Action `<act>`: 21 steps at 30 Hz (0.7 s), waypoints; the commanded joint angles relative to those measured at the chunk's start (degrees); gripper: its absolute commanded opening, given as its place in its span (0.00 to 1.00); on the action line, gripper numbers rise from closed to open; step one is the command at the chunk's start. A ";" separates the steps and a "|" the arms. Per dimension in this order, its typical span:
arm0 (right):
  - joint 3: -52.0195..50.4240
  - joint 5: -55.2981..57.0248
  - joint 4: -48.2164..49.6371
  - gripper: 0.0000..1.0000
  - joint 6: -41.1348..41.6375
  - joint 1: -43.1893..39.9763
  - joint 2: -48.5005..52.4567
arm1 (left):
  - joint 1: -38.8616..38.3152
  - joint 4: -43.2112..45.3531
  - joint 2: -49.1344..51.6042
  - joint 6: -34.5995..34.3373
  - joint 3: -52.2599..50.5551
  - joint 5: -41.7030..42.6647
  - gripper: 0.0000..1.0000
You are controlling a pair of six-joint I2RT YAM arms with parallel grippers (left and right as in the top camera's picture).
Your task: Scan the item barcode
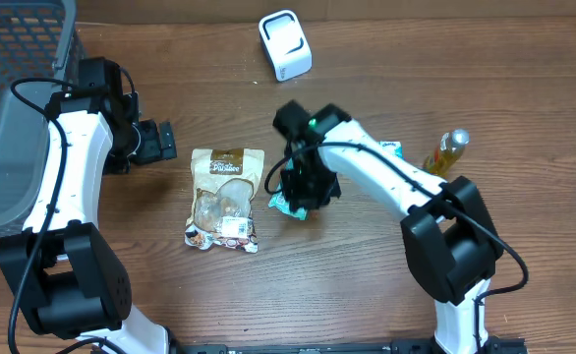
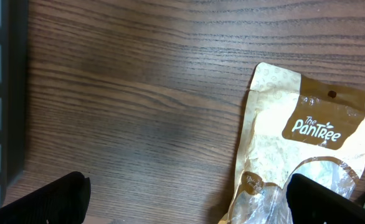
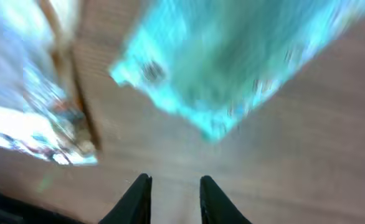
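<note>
A tan and brown Pantree snack pouch (image 1: 223,197) lies flat on the wooden table, left of centre. A teal packet (image 1: 279,205) lies just right of it, mostly hidden under my right gripper (image 1: 304,189). In the right wrist view the teal packet (image 3: 232,68) is a blur ahead of my right gripper (image 3: 175,198). Its fingers stand a little apart with bare table between them. My left gripper (image 1: 163,141) hangs left of the pouch's top, wide open. In the left wrist view the pouch (image 2: 307,137) lies under one of the fingertips (image 2: 332,202) of my left gripper (image 2: 189,204).
A white scanner (image 1: 285,44) stands at the back centre. A yellow bottle (image 1: 446,152) stands at the right beside the right arm. A dark mesh basket (image 1: 18,108) fills the far left corner.
</note>
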 commanded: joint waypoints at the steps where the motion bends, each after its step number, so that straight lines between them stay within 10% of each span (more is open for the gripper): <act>1: 1.38 3.91 2.75 0.22 -1.88 -1.25 -1.44 | 0.20 0.07 0.81 0.42 1.18 0.44 1.00; 21: -0.31 10.01 19.89 0.33 -1.88 -7.08 2.10 | 0.20 0.07 0.81 0.42 1.18 0.44 1.00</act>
